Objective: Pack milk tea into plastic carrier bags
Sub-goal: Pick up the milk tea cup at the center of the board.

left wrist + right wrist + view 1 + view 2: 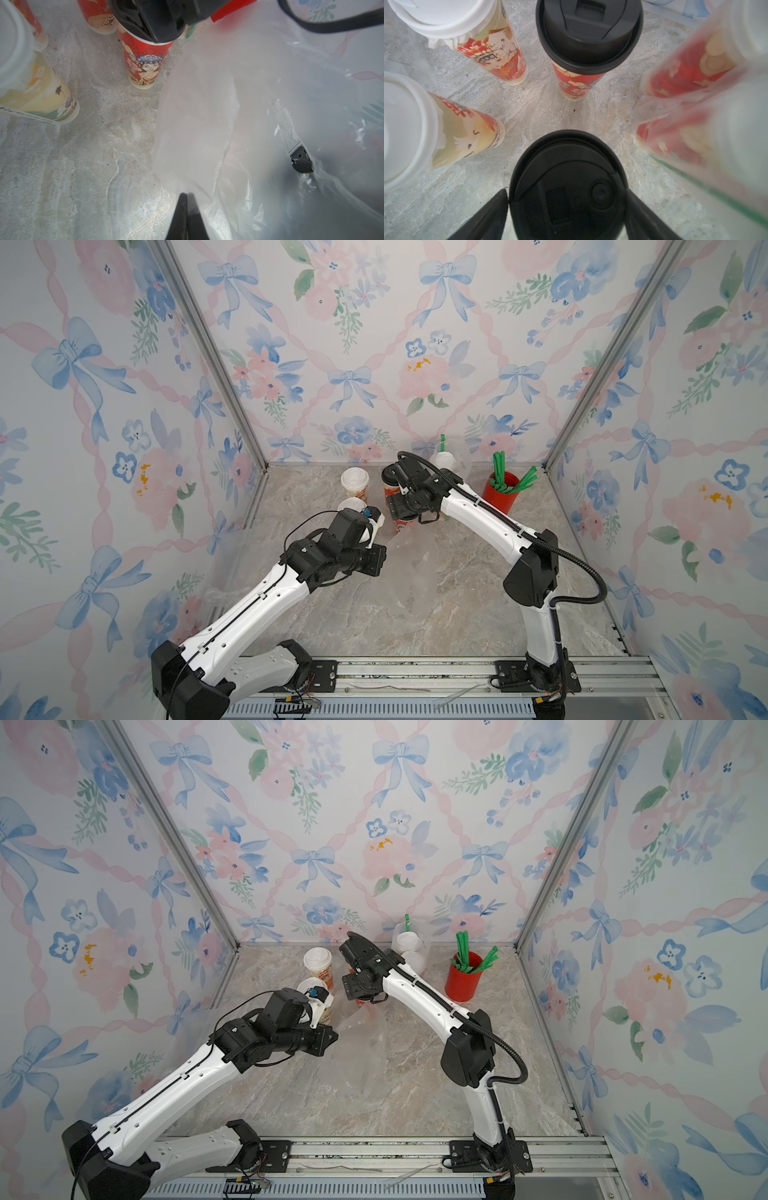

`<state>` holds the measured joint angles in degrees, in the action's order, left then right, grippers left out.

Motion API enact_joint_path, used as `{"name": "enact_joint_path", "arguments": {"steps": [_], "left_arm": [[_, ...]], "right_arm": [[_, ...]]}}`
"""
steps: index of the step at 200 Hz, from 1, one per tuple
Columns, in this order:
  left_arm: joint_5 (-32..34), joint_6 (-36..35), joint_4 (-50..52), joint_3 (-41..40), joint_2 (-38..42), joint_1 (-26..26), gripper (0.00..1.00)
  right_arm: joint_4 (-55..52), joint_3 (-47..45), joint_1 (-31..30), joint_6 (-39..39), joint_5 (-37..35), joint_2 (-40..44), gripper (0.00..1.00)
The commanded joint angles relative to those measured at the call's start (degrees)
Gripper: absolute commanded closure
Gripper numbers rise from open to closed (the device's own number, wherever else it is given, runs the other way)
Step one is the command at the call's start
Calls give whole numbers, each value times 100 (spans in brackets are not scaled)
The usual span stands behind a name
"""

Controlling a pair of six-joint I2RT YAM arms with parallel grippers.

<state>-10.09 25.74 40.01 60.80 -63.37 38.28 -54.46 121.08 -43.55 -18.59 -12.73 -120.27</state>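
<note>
Near the worktop's rear edge, left of middle, four tall tapered milk tea cups stand upright: one black-lidded red cup, two white-lidded cups, and a second black-lidded cup flanked by the right gripper's spread jaws; contact cannot be told. A clear carrier bag, crinkled, mid-worktop, is pinched in the closed left gripper. Two bagged cups at the rear edge are blurred by film.

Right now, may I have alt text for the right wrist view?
The open right gripper flanks a black cup lid. Beyond stand a black-lidded red paper cup, two white-lidded cups and red cups in a clear plastic bag.
</note>
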Motion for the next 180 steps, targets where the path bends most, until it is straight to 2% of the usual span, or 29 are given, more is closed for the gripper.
{"name": "enact_joint_path", "arguments": {"steps": [1,70,98,180], "left_arm": [[-53,32,3,-34,102,-33,100],[-42,37,4,-55,134,-52,100],[-40,29,3,-53,174,-56,100],[-58,137,-46,29,172,-73,100]], "right_arm": [[-88,86,-4,3,-141,-76,18],[-6,8,-8,-16,-169,-93,23],[14,53,-6,-26,-183,-104,28],[-346,521,-62,80,-374,298,30]]}}
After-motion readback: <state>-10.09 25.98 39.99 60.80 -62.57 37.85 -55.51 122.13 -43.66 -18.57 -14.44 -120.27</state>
